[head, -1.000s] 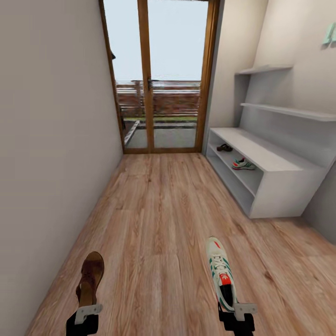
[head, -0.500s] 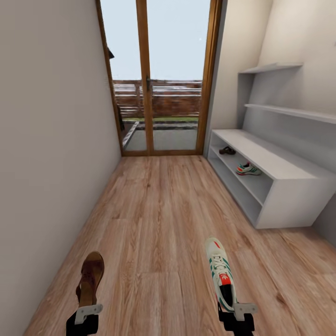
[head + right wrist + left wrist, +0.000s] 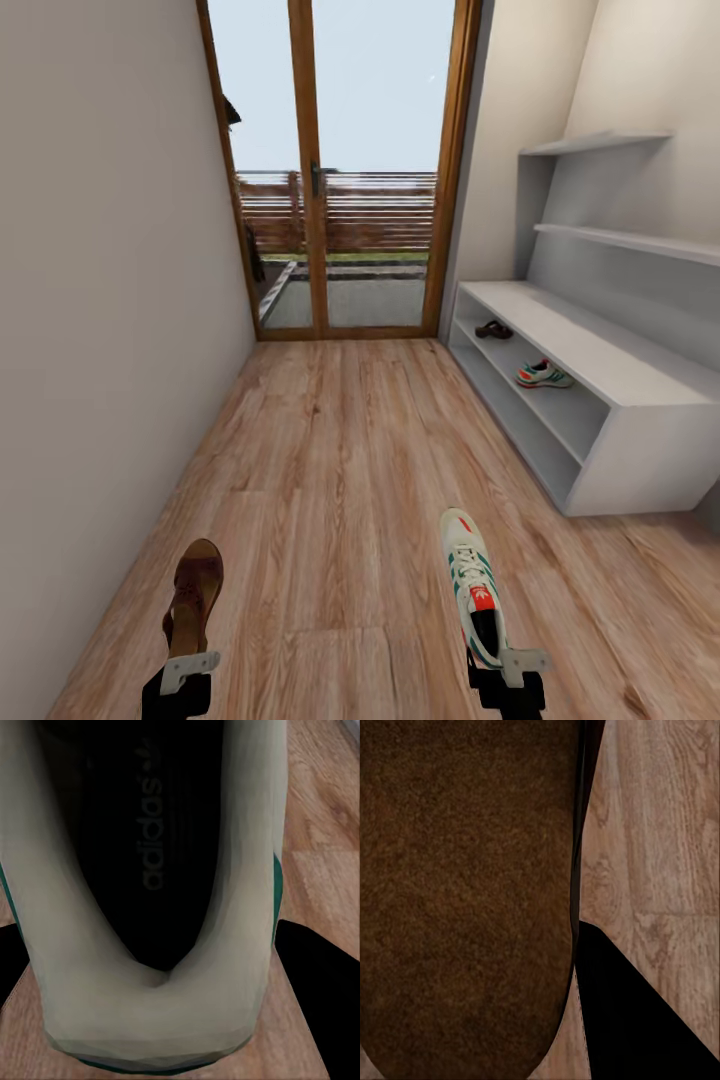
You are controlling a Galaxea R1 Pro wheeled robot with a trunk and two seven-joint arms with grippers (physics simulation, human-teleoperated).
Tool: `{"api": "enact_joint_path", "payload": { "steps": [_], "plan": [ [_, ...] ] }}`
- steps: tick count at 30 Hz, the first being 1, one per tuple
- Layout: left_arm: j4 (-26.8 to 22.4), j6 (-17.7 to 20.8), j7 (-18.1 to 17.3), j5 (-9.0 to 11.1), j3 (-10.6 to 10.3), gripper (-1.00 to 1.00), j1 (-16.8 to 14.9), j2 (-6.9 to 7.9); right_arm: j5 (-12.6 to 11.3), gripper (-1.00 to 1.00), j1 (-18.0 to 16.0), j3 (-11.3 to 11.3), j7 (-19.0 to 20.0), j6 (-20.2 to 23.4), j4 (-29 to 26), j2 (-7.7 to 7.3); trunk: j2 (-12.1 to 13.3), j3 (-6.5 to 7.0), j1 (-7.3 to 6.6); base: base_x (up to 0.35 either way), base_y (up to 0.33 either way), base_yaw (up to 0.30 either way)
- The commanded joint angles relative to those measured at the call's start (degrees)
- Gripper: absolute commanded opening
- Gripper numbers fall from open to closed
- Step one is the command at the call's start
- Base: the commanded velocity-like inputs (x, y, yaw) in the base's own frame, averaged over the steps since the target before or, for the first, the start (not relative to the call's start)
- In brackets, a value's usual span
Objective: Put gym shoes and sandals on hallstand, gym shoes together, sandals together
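Note:
My left gripper [image 3: 186, 672] is shut on the heel of a brown sandal [image 3: 195, 590], whose dark brown insole [image 3: 465, 885] looms close in the left wrist view. The right gripper [image 3: 507, 668] is shut on the heel of a white gym shoe [image 3: 472, 585] with green stripes, and the right wrist view looks into its dark opening [image 3: 150, 832]. Both hang above the wood floor [image 3: 340, 470]. Ahead on the right stands the pale-grey hallstand [image 3: 640, 460]. On its middle shelf lie the other sandal [image 3: 493, 329] and the other gym shoe [image 3: 544, 376], apart from each other.
A glazed wooden door [image 3: 315, 170] closes the far end of the corridor. A plain wall [image 3: 100, 350] runs along the left. Two floating shelves [image 3: 620, 238] hang above the hallstand. Open floor lies between me and the stand.
The whole view has shifted: the door and hallstand look nearer and the stand sits further right and lower. Both grippers keep the same hold on the sandal and the gym shoe.

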Motion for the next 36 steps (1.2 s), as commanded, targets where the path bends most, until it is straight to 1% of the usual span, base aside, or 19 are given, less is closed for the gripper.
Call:
{"api": "enact_joint_path", "payload": {
  "steps": [1, 30, 36],
  "plan": [
    [0.05, -0.15, -0.20, -0.19, 0.29, -1.00, -0.04, -0.02, -0.59, -1.00, -0.03, 0.51, -0.16, -0.17, 0.01, -0.03, -0.02, -0.05, 0.02, 0.336, 0.000, 0.000],
    [-0.01, -0.15, -0.20, -0.19, 0.29, -1.00, -0.02, -0.02, -0.60, -1.00, -0.03, 0.50, -0.20, -0.17, 0.01, 0.00, -0.02, -0.05, 0.02, 0.336, 0.000, 0.000],
    [-0.01, -0.15, -0.20, -0.19, 0.29, -1.00, -0.01, -0.02, -0.60, -1.00, -0.03, 0.51, -0.19, -0.17, 0.01, -0.03, -0.02, -0.05, 0.02, 0.336, 0.069, 0.000]
  ]
}}
